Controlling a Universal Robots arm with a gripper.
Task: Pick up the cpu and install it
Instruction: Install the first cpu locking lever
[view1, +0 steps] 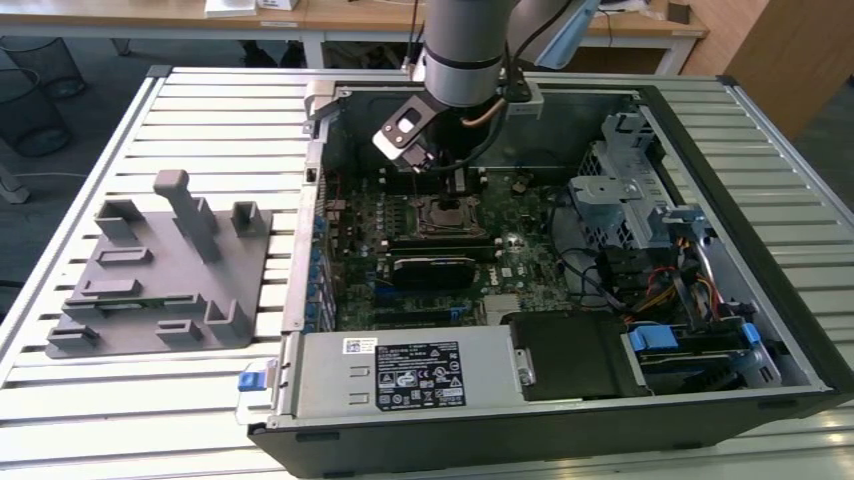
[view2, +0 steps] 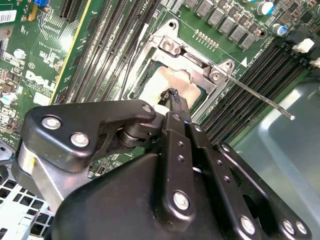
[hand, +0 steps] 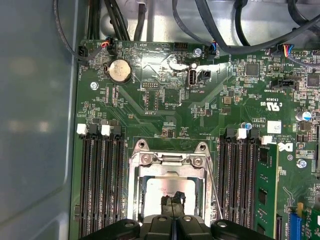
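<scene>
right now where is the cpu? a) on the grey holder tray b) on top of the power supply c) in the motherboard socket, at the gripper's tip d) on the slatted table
C: in the first wrist view the cpu shows its silvery top lying inside the metal socket frame on the motherboard, with the gripper right over it.
</scene>
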